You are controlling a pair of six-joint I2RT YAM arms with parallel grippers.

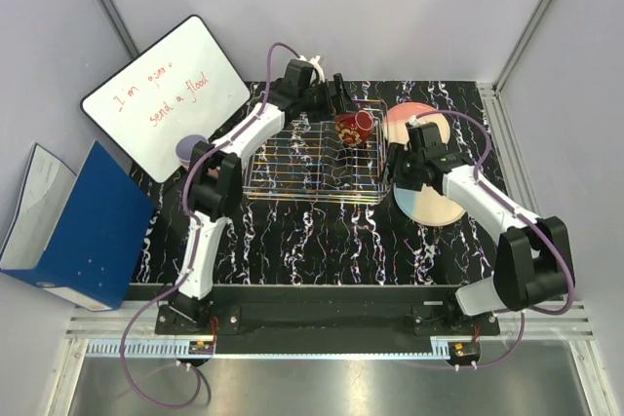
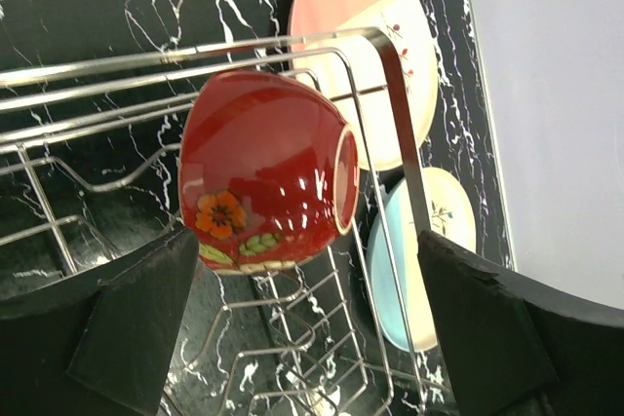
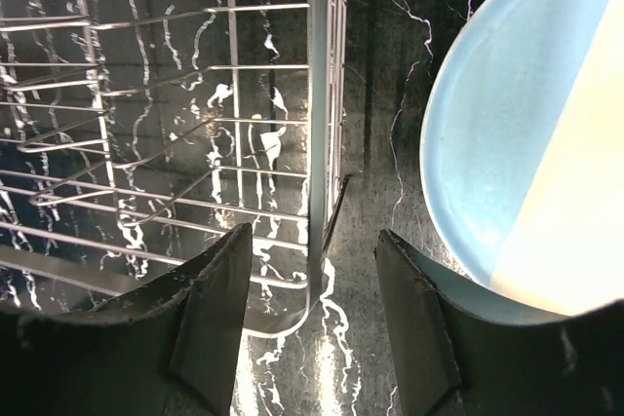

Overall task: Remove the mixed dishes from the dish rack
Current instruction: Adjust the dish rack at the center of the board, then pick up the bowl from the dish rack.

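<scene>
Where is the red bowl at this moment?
In the top view the red bowl lies on its side in the far right corner of the dish rack, just before the open left gripper, with the pink plate to its right.

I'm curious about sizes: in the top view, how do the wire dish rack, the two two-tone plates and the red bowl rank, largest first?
1. wire dish rack
2. pink-and-cream plate and blue-and-cream plate: they look alike and both are partly hidden, so unranked
3. red patterned bowl
</scene>
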